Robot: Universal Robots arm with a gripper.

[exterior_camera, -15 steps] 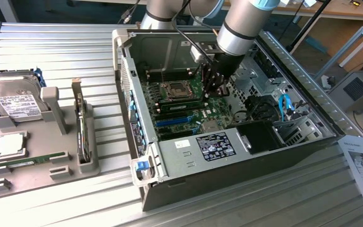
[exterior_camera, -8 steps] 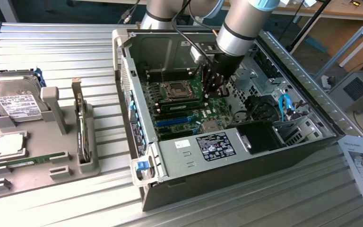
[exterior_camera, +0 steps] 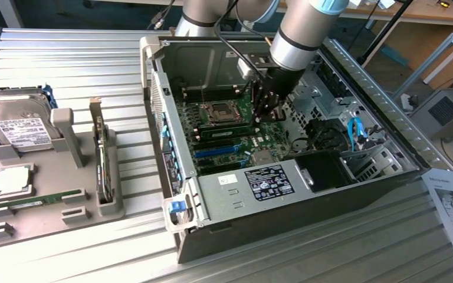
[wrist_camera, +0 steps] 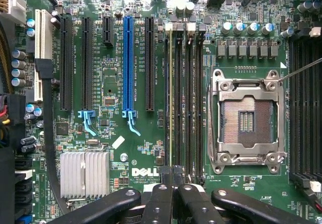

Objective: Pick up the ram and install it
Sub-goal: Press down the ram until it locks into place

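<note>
Ram (wrist_camera: 171, 98) stands edge-on in line with the outermost of the memory slots (wrist_camera: 188, 98), beside the socket (wrist_camera: 246, 121); gripper (wrist_camera: 173, 176) pressed together over its end; full seating unclear

Ribbed grey metal tabletop (exterior_camera: 69, 53), with a wooden workbench (exterior_camera: 439, 12) behind.

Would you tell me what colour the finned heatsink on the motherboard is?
Silver heatsink, clearest in wrist view.

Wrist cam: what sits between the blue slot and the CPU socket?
Wrist view: one black slot, then the memory slots, with the ram edge-on in the one nearest the blue slot.
</note>
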